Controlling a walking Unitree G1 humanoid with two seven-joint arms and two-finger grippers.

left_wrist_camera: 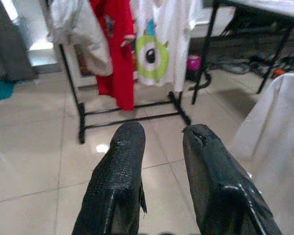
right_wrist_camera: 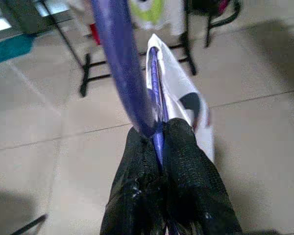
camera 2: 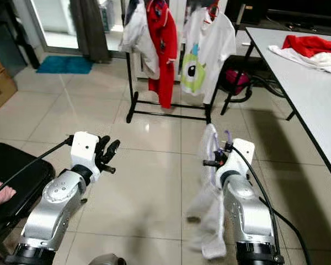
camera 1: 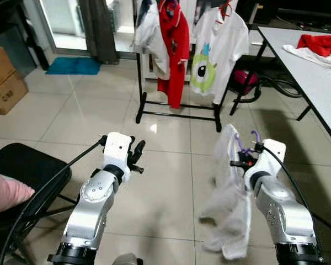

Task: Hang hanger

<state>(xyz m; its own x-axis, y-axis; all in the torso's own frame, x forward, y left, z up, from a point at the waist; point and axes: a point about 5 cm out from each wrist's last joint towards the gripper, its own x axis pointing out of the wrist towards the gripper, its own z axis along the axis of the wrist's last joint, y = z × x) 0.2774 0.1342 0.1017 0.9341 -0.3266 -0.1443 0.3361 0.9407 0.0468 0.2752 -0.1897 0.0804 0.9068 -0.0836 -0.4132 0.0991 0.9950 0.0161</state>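
My right gripper [camera 1: 244, 156] is shut on a purple hanger [right_wrist_camera: 122, 68] that carries a white garment [camera 1: 229, 210]; the cloth hangs down past my forearm toward the floor. In the right wrist view the fingers [right_wrist_camera: 186, 161] pinch the purple hanger below its hook. Ahead stands a black clothes rack [camera 1: 179, 113] with a red shirt [camera 1: 174, 49], a white monster-eye T-shirt [camera 1: 215, 52] and a white garment [camera 1: 149, 38] hanging on it. My left gripper [camera 1: 138, 154] is open and holds nothing, raised on the left, well short of the rack.
A white table [camera 1: 314, 72] with red and white clothes [camera 1: 320, 47] runs along the right. A black chair [camera 1: 22, 182] is at my near left, with a pink sleeve [camera 1: 5, 190] over it. Cardboard boxes [camera 1: 3, 77] stand far left. Tiled floor lies between me and the rack.
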